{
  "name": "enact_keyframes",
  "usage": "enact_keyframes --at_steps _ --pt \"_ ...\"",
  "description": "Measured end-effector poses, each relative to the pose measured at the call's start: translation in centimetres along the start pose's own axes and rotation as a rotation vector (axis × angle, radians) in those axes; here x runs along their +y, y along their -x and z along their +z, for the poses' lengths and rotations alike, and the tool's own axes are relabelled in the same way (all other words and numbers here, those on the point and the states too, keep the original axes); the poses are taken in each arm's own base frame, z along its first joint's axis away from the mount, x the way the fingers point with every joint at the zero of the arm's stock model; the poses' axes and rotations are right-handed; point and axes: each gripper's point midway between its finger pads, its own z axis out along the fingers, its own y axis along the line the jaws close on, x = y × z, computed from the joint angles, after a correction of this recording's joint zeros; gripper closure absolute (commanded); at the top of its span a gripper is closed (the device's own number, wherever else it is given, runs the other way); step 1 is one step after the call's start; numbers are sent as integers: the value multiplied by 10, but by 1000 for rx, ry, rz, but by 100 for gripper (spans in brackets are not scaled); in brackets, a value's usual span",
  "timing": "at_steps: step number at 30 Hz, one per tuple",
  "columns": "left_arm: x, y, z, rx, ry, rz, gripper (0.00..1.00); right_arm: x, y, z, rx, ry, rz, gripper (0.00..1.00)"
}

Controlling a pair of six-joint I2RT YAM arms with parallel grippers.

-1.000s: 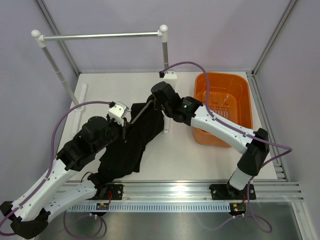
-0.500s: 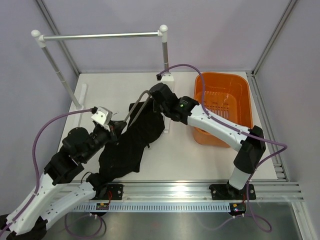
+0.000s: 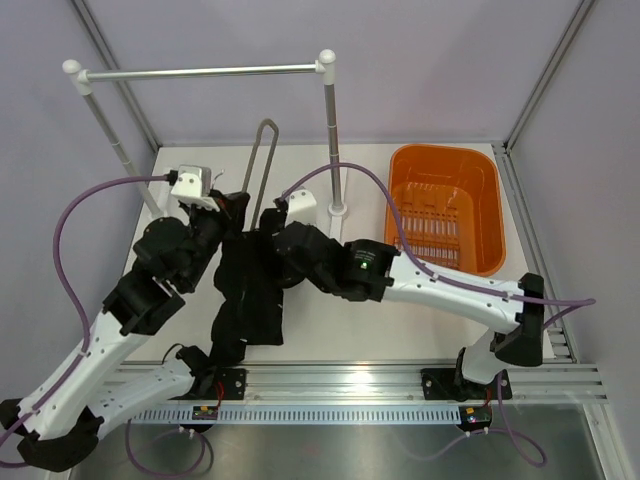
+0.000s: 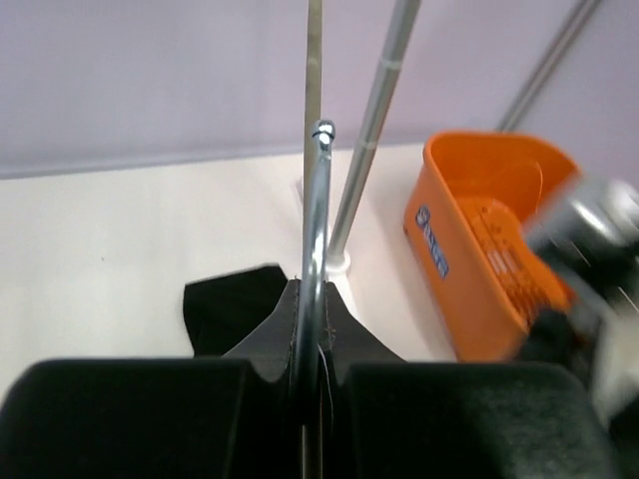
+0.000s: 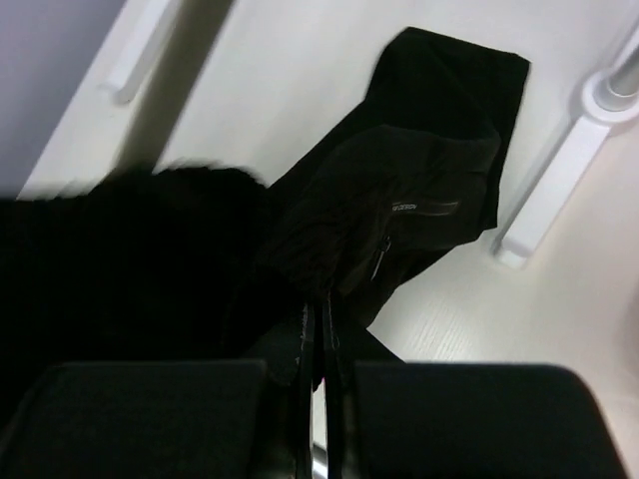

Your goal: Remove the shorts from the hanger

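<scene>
With the left gripper (image 4: 312, 334) clamped on the hanger (image 3: 262, 160), stood upright above the desk (image 3: 400, 320), and the right gripper (image 5: 321, 334) seemingly nipping the shorts (image 3: 250, 290) that hang off its lower end, a hard pull might snag the cloth or twist the hanger loose

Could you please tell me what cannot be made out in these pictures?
Top view: lower end of the hanger, hidden by the shorts and both arms.
Right wrist view: what the right gripper pinches, black against black; the shorts' white print, too small to read.
Left wrist view: the right edge beside the tub, blurred.
</scene>
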Motion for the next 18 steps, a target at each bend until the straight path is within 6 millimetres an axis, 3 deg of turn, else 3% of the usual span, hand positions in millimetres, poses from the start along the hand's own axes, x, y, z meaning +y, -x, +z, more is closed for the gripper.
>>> enact_keyframes --at_steps 3,6,11,18 --pt "0 16 14 -69 44 -48 100 20 3 -33 -22 67 -22 100" --pt "5 22 25 -128 91 -73 100 27 12 -60 -56 104 -23 100" --pt "16 33 32 -196 166 -79 100 21 32 -106 -113 132 -23 100" --pt "37 65 32 -344 270 -105 100 4 66 -170 -185 207 27 100"
